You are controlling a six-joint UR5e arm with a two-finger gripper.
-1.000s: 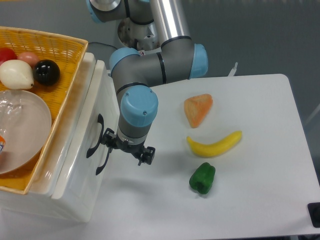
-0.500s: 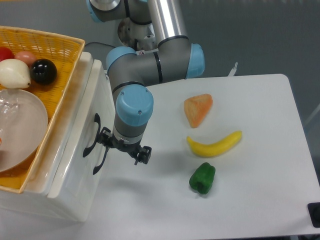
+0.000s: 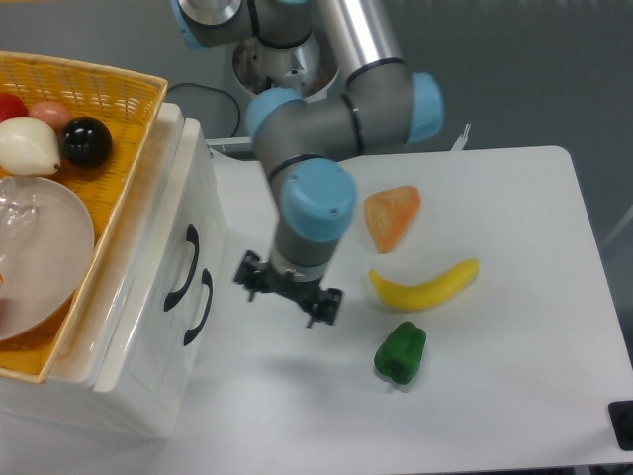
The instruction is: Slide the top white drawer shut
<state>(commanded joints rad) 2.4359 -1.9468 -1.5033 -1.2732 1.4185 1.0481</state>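
- White worktop (image 3: 495,396) under flat light, grey floor behind; my arm reaches down from the rear to the middle of the surface.
- At the left edge stands a glossy white plastic cabinet (image 3: 148,396). Its top white drawer (image 3: 188,213) sits level with the cabinet face, its dark curved handle (image 3: 186,267) just beside the like handle of the lower drawer front (image 3: 201,307). I judge it closed or very nearly so.
- My end effector (image 3: 289,292) hangs low over the worktop, apart from the drawer fronts and to their right, grasping nothing; its fingers look spread wide, though from this angle I cannot tell for sure.
- Handling, as I judge it: a stiff, smooth plastic tray, light in itself, slippery on its gloss. A flat push on the front panel near the handle should serve better than a pinch; the handle is the only place to hook.
- A yellow wicker basket (image 3: 119,89) rests on top of the cabinet, holding a pale bowl (image 3: 40,257) and round toy produce, so a hard shove might shake it.
- On the worktop to the right: an orange wedge (image 3: 392,216), a curved yellow banana (image 3: 425,285), a lumpy green pepper (image 3: 401,352).
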